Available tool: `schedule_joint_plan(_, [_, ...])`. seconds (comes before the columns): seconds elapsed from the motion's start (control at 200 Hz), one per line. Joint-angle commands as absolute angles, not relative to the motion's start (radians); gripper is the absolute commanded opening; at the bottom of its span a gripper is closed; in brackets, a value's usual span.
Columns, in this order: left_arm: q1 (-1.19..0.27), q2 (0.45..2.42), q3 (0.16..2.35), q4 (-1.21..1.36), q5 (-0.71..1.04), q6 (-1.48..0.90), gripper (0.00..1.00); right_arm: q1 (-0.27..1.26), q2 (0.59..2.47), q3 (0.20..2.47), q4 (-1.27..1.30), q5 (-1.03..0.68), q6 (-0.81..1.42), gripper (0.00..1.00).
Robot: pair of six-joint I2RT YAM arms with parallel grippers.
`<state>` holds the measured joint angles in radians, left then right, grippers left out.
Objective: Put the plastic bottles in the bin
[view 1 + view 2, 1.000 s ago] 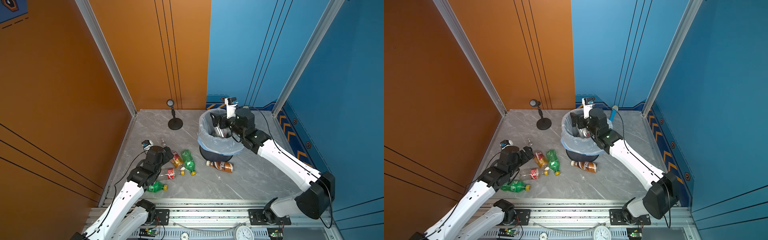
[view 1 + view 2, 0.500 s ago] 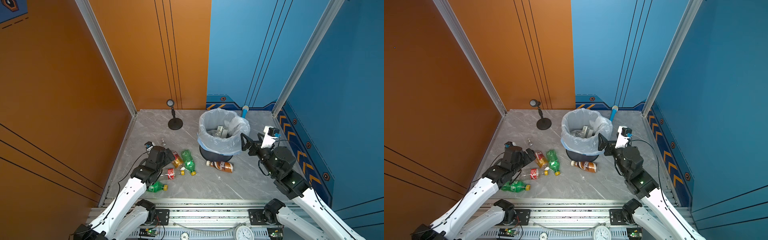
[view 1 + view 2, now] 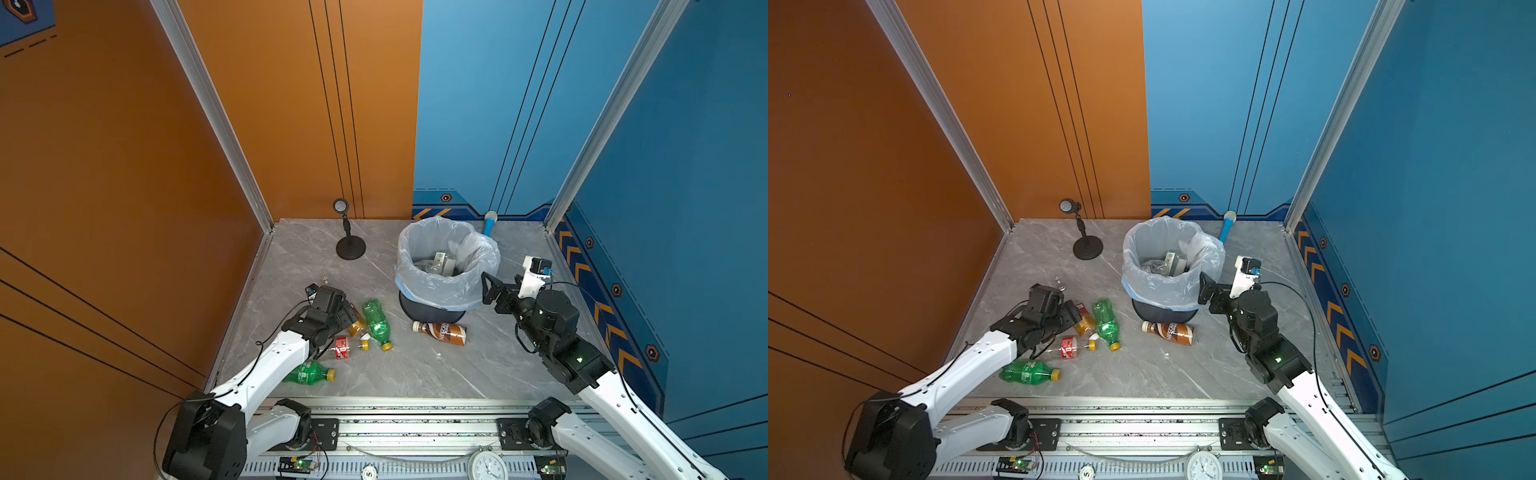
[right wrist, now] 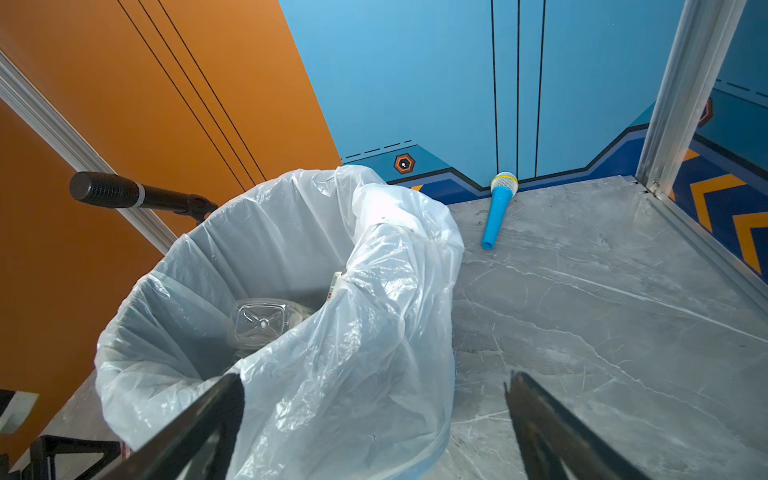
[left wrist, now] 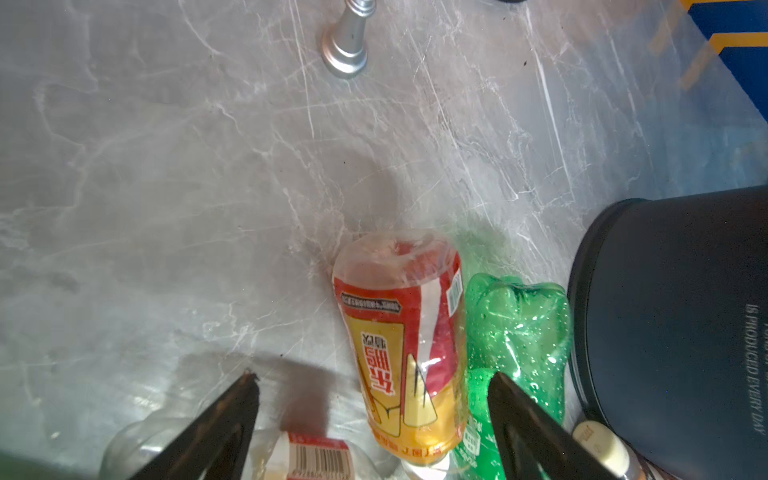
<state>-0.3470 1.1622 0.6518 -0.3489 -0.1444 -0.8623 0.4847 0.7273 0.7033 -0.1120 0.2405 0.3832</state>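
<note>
My left gripper [image 5: 376,395] is open, its jaws straddling an amber bottle with a red and yellow label [image 5: 405,345] that lies on the floor. One fingertip [image 5: 505,386] stands between it and a green bottle [image 5: 519,328]. In both top views this gripper [image 3: 352,316] [image 3: 1073,313] hovers over the bottle cluster: amber bottle [image 3: 357,327], green bottle [image 3: 376,324], clear red-labelled bottle [image 3: 343,348] and a second green bottle [image 3: 309,372]; a brown bottle [image 3: 442,332] lies apart, in front of the bin. My right gripper [image 3: 489,287] [image 4: 374,399] is open and empty beside the bin [image 3: 436,286] [image 4: 353,332], which holds a clear bottle [image 4: 259,322].
A black stand [image 3: 350,247] is at the back left. A blue microphone [image 3: 489,222] [image 4: 498,208] lies against the back wall behind the bin. A small silver figurine [image 5: 347,45] [image 3: 1061,284] stands just beyond my left gripper. The bin's dark wall [image 5: 665,311] is close to the green bottle.
My right arm has pulled back from above the bin and come down beside its right side, gripper empty. My left gripper has shifted onto the amber bottle and its jaws have narrowed a little.
</note>
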Motion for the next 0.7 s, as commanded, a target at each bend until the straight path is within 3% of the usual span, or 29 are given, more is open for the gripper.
schedule_joint_plan(0.0, [-0.343,1.214,0.687,-0.305,-0.09,-0.876,0.88,0.474,0.718,0.697,-0.102,0.241,0.397,1.0])
schedule_joint_plan(0.225, [-0.347,1.332,0.709,-0.245,-0.057,-0.902,0.87,0.459,0.715,0.69,-0.099,0.237,0.399,1.0])
schedule_joint_plan(0.25, [-0.347,1.34,0.708,-0.236,-0.055,-0.907,0.83,0.458,0.716,0.689,-0.1,0.237,0.398,1.0])
schedule_joint_plan(0.696, [-0.359,1.494,0.725,-0.086,-0.026,-0.982,0.68,0.425,0.712,0.683,-0.098,0.216,0.393,1.0])
